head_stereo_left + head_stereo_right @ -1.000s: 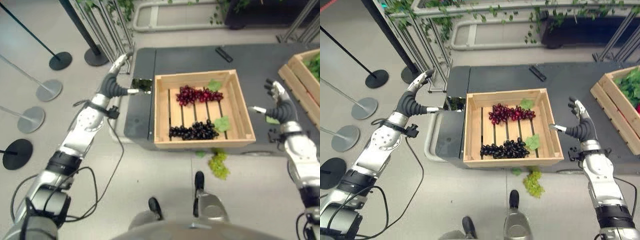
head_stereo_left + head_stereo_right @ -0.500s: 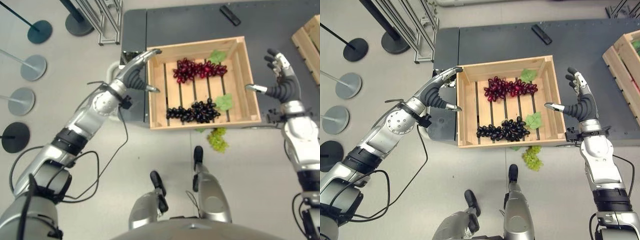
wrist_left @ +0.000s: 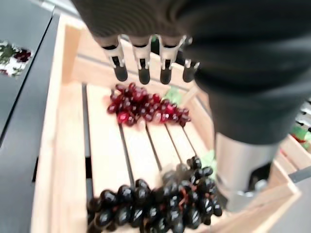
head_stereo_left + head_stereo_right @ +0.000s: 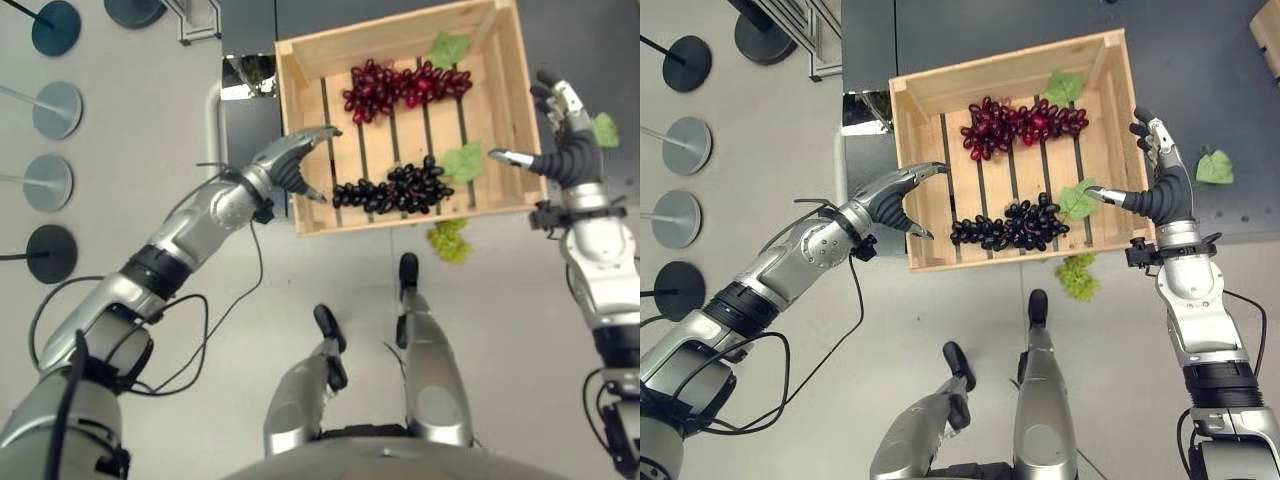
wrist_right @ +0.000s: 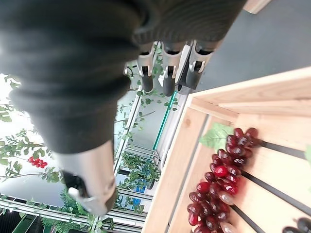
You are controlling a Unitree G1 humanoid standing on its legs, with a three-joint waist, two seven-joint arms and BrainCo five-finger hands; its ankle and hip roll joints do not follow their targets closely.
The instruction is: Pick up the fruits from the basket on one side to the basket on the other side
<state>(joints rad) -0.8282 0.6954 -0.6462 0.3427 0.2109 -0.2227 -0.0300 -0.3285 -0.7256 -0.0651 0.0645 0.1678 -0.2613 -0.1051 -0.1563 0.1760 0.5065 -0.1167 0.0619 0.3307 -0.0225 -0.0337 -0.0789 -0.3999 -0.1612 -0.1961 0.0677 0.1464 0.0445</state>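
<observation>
Our left hand (image 4: 895, 195) and right hand (image 4: 1160, 185) hover spread, empty; reaching carelessly for the black grapes (image 4: 1005, 226) risks clipping the wooden crate (image 4: 902, 150).

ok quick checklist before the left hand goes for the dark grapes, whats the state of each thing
1. Left hand open and holding nothing: ok, fingers straight over the crate's left wall.
2. Right hand free: ok, open at the crate's right wall, holding nothing.
3. Dark grapes reachable: ok, lying uncovered on the slats near the front wall of the wooden crate.
4. Red grapes out of the way: ok, they lie apart toward the back.
5. All fruit inside the crate: not ok, a green grape bunch lies on the floor in front.
6. Destination basket ready: cannot tell.
</observation>
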